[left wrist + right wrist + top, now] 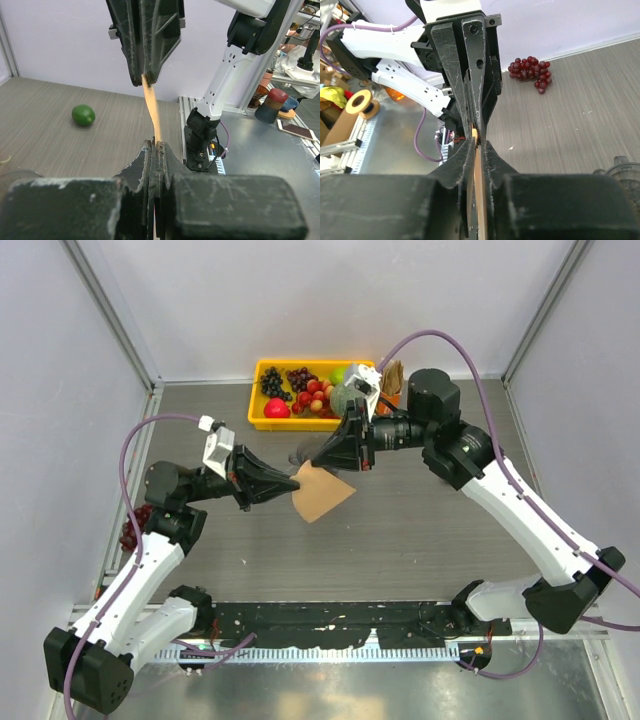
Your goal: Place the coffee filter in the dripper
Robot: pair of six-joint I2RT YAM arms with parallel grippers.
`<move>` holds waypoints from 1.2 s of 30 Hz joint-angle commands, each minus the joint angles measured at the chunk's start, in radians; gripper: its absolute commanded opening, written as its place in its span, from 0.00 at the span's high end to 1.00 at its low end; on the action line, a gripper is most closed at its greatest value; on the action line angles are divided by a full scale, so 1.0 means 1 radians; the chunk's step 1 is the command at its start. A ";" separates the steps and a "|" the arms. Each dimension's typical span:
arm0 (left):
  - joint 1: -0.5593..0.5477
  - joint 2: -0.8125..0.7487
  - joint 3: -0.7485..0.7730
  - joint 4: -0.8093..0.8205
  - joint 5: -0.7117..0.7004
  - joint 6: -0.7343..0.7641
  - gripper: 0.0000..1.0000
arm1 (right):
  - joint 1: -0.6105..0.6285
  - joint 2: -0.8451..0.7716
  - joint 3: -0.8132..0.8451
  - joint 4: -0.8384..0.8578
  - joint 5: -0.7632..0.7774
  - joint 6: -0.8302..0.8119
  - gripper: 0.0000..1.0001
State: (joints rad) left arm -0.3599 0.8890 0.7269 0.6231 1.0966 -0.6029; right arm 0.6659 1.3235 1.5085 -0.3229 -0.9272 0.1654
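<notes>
The tan coffee filter [322,496] hangs flat above the table between my two grippers. My left gripper [291,481] is shut on its left corner, and my right gripper [316,459] is shut on its upper edge. In the left wrist view the filter [152,107] runs edge-on from my left gripper [156,145] up to the right gripper [146,75]. In the right wrist view the filter [480,180] sits between the right gripper [479,142] jaws. The smoky dripper [297,453] stands just behind the grippers, mostly hidden, and its rim [622,167] shows at the lower right.
A yellow tray [262,420] of fruit with a green melon [345,395] stands at the back, a bundle of brown papers [392,375] beside it. Dark grapes [135,525] lie by the left arm. A lime [83,115] lies on the table.
</notes>
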 commanded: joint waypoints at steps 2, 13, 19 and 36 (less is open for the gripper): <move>-0.005 -0.001 0.008 -0.034 0.000 0.011 1.00 | 0.004 -0.064 -0.027 -0.001 0.039 -0.043 0.33; -0.031 0.018 0.057 -0.218 0.006 0.126 1.00 | 0.046 -0.007 -0.053 -0.091 0.044 -0.155 0.27; -0.037 0.013 0.062 -0.284 -0.004 0.161 1.00 | 0.081 0.022 -0.042 -0.102 0.074 -0.190 0.67; -0.042 0.008 0.022 -0.316 0.006 0.184 0.53 | 0.089 -0.021 -0.077 -0.091 0.074 -0.202 0.95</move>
State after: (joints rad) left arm -0.3935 0.9066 0.7467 0.2955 1.0966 -0.4358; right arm 0.7509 1.3483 1.4265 -0.4511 -0.8360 -0.0387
